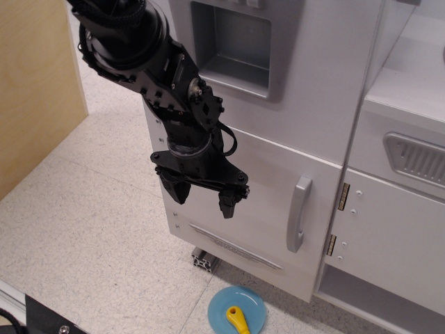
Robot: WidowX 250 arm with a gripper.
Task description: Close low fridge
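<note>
The low fridge door [261, 202] is a large white panel with a vertical light-grey loop handle [298, 213] and a grey strip [236, 245] along its bottom. It sits flush with the cabinet front. My black gripper [201, 196] hangs in front of the door's left part, fingers pointing down, open and empty. It is left of the handle and apart from it.
Above the door is a white panel with a grey recessed dispenser [231, 45]. To the right is a white cabinet with a grey vent panel [416, 158] and brass hinges [343, 196]. A blue plate [237, 310] with a yellow piece lies on the floor. A wooden board [31, 83] stands left.
</note>
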